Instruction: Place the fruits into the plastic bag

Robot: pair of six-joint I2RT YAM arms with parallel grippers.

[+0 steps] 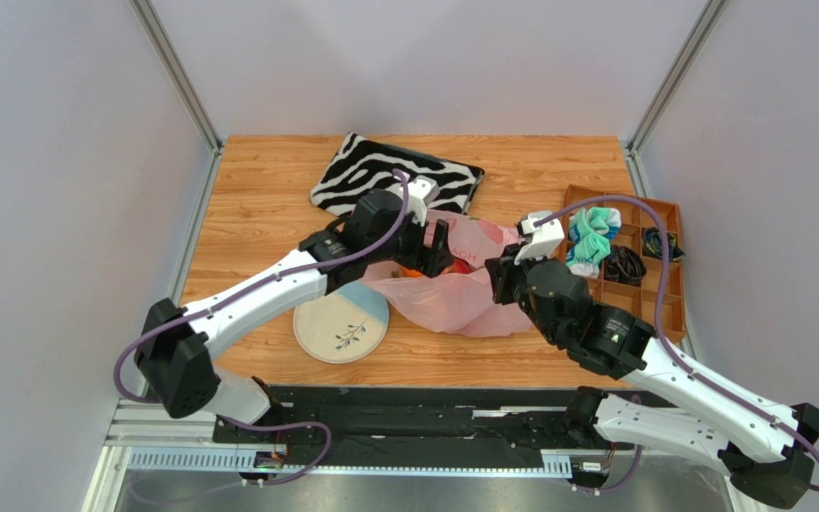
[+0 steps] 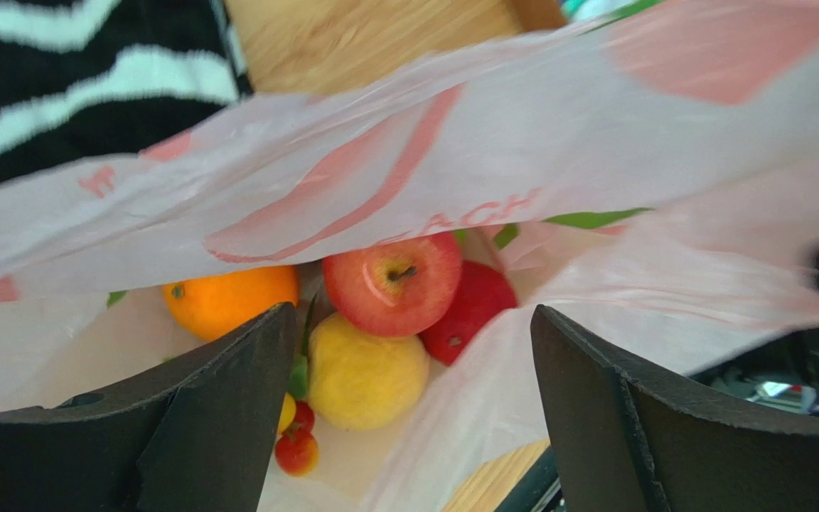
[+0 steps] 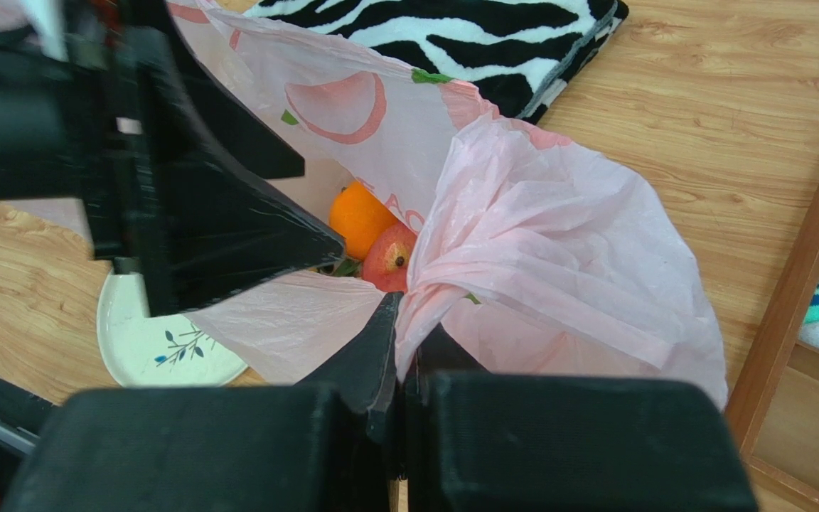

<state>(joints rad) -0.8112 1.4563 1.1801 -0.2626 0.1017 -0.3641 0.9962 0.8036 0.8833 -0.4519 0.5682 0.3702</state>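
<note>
The pink plastic bag (image 1: 457,301) lies mid-table with its mouth held open. My right gripper (image 3: 403,320) is shut on a bunched piece of the bag's rim (image 3: 457,267) and shows in the top view (image 1: 501,280). My left gripper (image 1: 435,252) is open and empty at the bag's mouth, its fingers (image 2: 232,395) spread above the fruits. Inside the bag lie an orange (image 2: 227,299), a red apple (image 2: 392,283), a yellow fruit (image 2: 366,373), a darker red fruit (image 2: 478,304) and a small berry sprig (image 2: 296,446). The orange (image 3: 360,219) and apple (image 3: 390,256) also show in the right wrist view.
A blue-and-cream plate (image 1: 341,323) sits left of the bag, under my left arm. A zebra-striped pouch (image 1: 392,176) lies behind the bag. A wooden compartment tray (image 1: 668,288) with cloth items (image 1: 592,237) stands at the right.
</note>
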